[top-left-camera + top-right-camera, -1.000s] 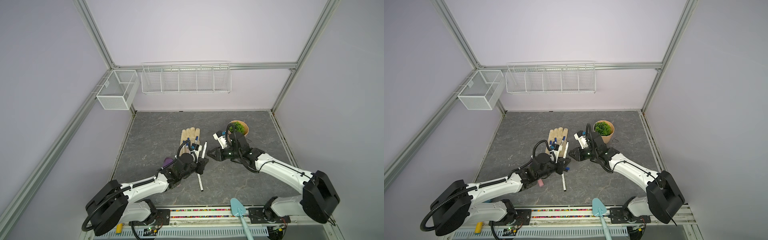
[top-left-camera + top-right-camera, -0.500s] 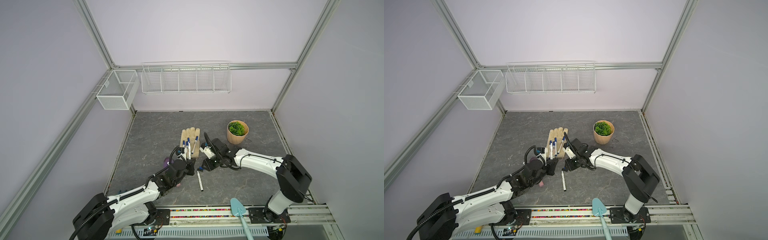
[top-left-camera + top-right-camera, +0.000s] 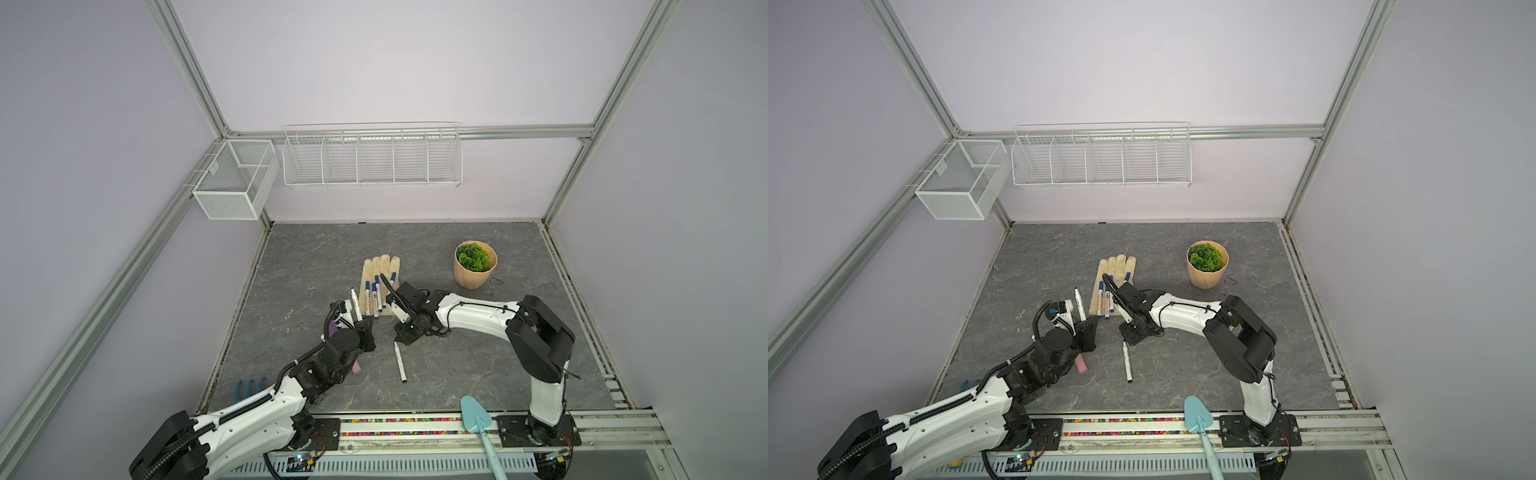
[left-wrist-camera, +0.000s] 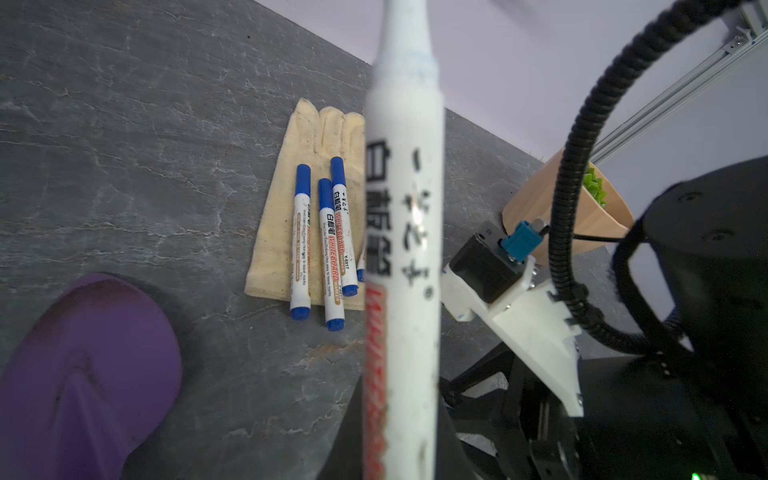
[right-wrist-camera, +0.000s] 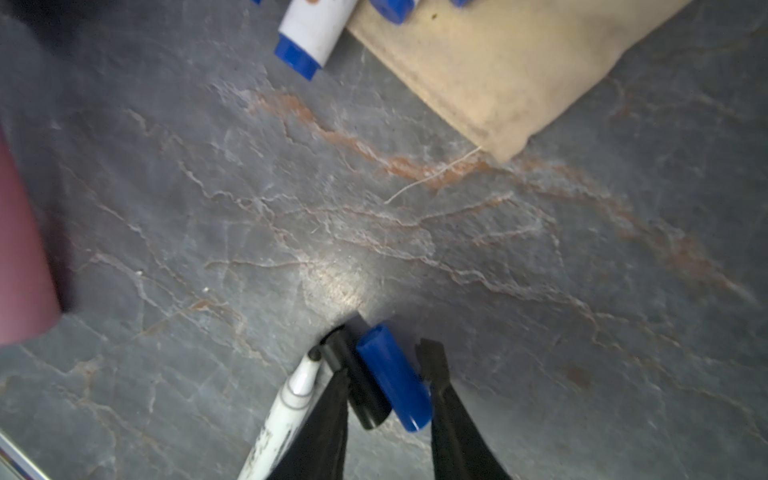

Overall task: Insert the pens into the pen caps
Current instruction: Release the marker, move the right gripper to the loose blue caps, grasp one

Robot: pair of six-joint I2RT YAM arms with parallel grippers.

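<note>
**Both top views.** The left claw [image 3: 366, 326] is hanging low over the table [image 3: 478, 365] and is clamping the held pen [image 3: 355, 303], which is angling up and away toward the glove [image 3: 380, 266]. Capped pens [image 3: 376, 293] are lying on the glove, their blue ends reaching past its near edge. The right claw [image 3: 404, 333] is pointing down at the table just beyond the far tip of the loose pen [image 3: 400, 361]. Its fingers are hiding from here. The purple trowel [image 3: 332, 330] is lying partly under the left arm.

**Left wrist.** The held pen [image 4: 401, 249] is looming close, cap off and label facing the lens. The capped pens [image 4: 326, 249] are lying side by side on the glove [image 4: 278, 232].

**Right wrist.** The right claw [image 5: 384, 361] is standing apart and straddling the blue cap [image 5: 392, 378], which is lying on the table. Table is showing between the cap and one finger [image 5: 442, 386]. The black cap [image 5: 359, 382] is lying against the blue cap. I cannot tell whether the other finger is touching it. The loose pen [image 5: 291, 399] is lying uncapped, its nib just beside the black cap.
</note>
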